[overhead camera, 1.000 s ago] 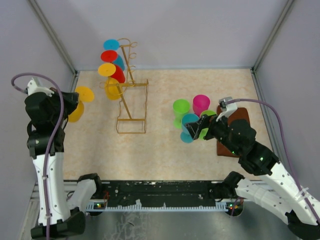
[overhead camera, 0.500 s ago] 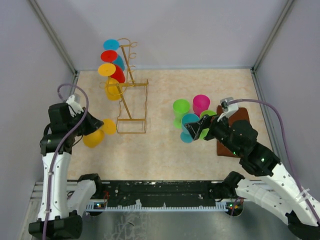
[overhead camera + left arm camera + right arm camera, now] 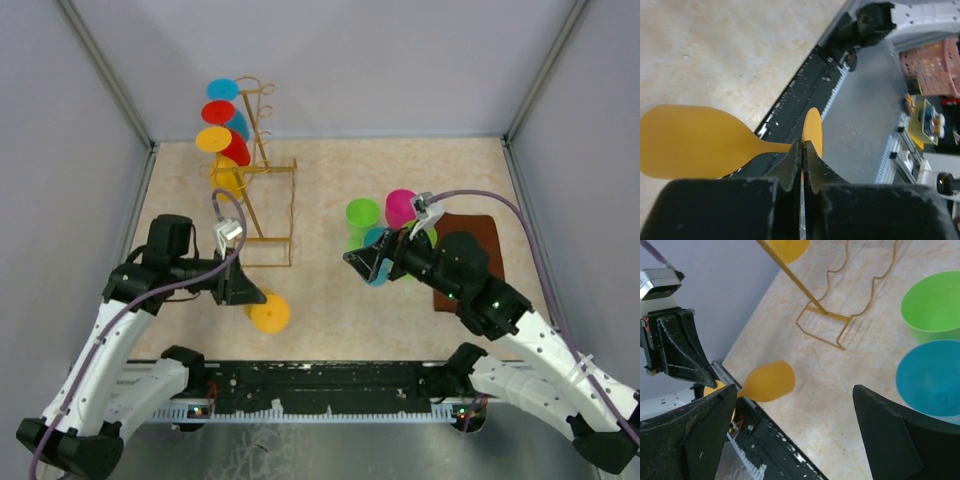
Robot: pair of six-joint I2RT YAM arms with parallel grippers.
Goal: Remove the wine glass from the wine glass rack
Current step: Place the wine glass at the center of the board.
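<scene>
The golden wire wine glass rack (image 3: 262, 200) stands at the back left; its wavy base shows in the right wrist view (image 3: 850, 315). Blue, red and yellow glasses (image 3: 222, 115) hang on its arms. My left gripper (image 3: 245, 290) is shut on the stem of a yellow wine glass (image 3: 270, 313), held off the rack, over the table's near edge in front of the rack. In the left wrist view the fingers (image 3: 802, 147) pinch the stem, between the bowl (image 3: 695, 142) and the foot (image 3: 813, 132). My right gripper (image 3: 362, 260) is wide open and empty, facing the yellow glass (image 3: 767, 381).
A green cup (image 3: 362, 215), a magenta cup (image 3: 402, 205) and a blue cup (image 3: 378, 240) stand right of centre, close behind my right gripper. A brown pad (image 3: 480, 235) lies at the right. Grey walls close in both sides and the back.
My left arm has swung the yellow glass from the left wall down to the front middle of the table. My right gripper has moved left, toward the glass.
</scene>
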